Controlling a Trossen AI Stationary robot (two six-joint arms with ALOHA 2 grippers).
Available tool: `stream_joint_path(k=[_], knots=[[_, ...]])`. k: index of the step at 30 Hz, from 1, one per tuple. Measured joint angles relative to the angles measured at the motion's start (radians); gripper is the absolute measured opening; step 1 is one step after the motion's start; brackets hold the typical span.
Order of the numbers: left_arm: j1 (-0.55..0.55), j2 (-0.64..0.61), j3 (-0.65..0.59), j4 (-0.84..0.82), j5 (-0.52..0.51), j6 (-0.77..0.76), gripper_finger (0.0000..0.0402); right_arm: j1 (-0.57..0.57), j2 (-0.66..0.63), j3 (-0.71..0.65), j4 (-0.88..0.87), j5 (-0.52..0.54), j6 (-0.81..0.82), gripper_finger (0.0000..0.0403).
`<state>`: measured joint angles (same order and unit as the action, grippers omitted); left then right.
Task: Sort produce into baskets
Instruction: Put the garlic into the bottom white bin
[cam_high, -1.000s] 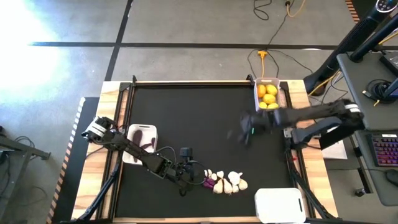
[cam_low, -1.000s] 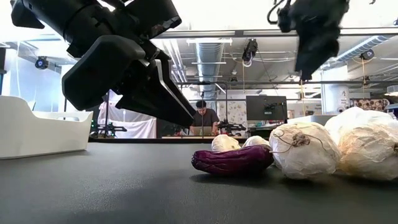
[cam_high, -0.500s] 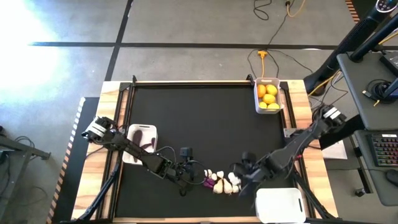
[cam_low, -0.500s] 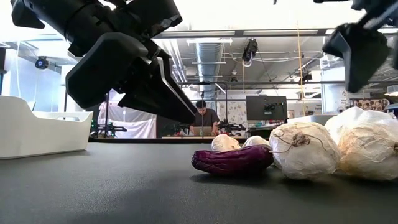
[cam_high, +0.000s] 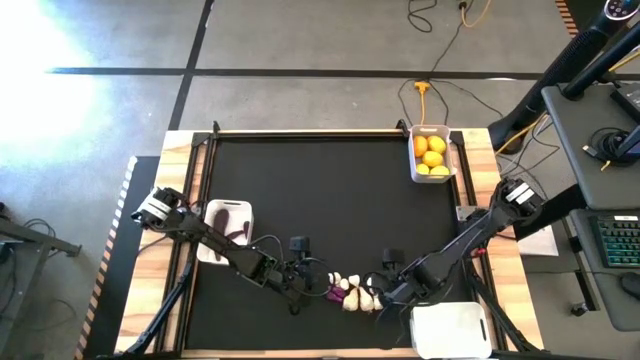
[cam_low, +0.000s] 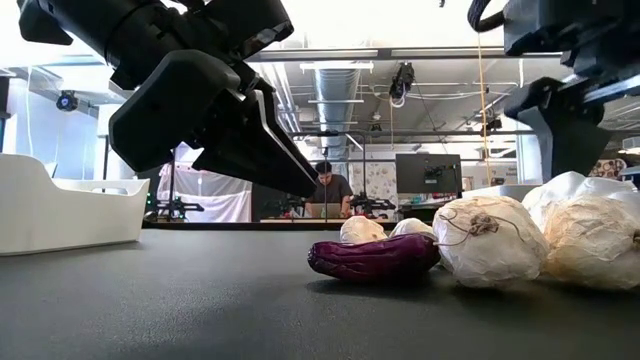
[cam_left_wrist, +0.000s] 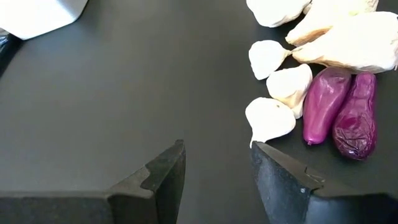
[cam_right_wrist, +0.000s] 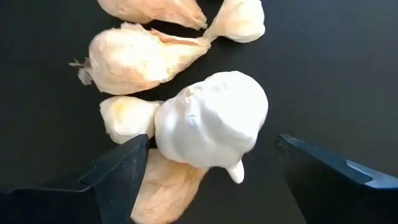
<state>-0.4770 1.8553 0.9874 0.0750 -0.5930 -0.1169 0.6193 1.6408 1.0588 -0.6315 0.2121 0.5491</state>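
A pile of whitish garlic bulbs (cam_high: 362, 292) and two dark purple vegetables (cam_left_wrist: 345, 112) lies on the black mat near the table's front edge. My right gripper (cam_right_wrist: 211, 165) hangs open over the pile's right end and points steeply down. Its fingers stand on either side of a large white garlic bulb (cam_right_wrist: 211, 118); I see no touch. My left gripper (cam_left_wrist: 217, 168) waits open and low just left of the pile, with nothing between its fingers. One white basket (cam_high: 225, 228) holds purple vegetables, another (cam_high: 432, 152) holds yellow citrus, and a third (cam_high: 450, 330) stands at the near right.
The garlic bulbs (cam_low: 490, 240) and a purple vegetable (cam_low: 375, 258) lie packed close together, so both grippers work within a hand's width of each other. The mat's middle and far half (cam_high: 320, 180) lie bare. Cables (cam_high: 440, 60) and a desk (cam_high: 600, 130) lie beyond the table.
My right gripper has swung from beside the citrus basket at the far right toward the table's near edge, sunk to the garlic pile, and rolled about its own axis. It slowed over the last half second. The produce has not moved.
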Motion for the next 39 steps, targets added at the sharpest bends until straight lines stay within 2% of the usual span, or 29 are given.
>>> stream_joint_path(k=[8,18,21,24,27,30,32,36,39], knots=[[0.0,0.0,0.0,0.0,0.0,0.0,0.0166,-0.012,0.034,0.0,0.079,0.024,-0.066,0.0325],[0.001,0.0,0.0,0.0,-0.001,0.0,0.0166,-0.029,0.039,0.001,0.069,0.024,-0.08,0.0258],[0.001,0.0,0.0,0.0,-0.001,0.0,0.0166,-0.042,0.011,0.045,0.01,0.024,-0.079,0.025],[0.001,0.0,0.0,0.0,-0.001,0.0,0.0166,-0.05,-0.021,0.146,-0.13,0.024,-0.043,0.025],[0.001,0.0,0.0,0.0,-0.001,0.0,0.0166,-0.045,-0.052,0.269,-0.293,-0.028,0.087,0.025],[0.001,0.0,0.0,0.0,-0.002,0.0,0.0166,0.0,-0.086,0.36,-0.407,-0.144,0.323,0.025],[0.001,0.0,0.0,0.004,-0.002,0.001,0.0166,0.059,-0.101,0.384,-0.42,-0.193,0.485,0.025],[0.001,0.0,0.001,0.019,-0.002,0.003,0.0166,0.209,-0.112,0.384,-0.427,-0.198,0.771,0.0251],[0.001,0.0,0.001,0.027,-0.002,0.007,0.0166,0.318,-0.088,0.367,-0.455,-0.177,0.903,0.0251]])
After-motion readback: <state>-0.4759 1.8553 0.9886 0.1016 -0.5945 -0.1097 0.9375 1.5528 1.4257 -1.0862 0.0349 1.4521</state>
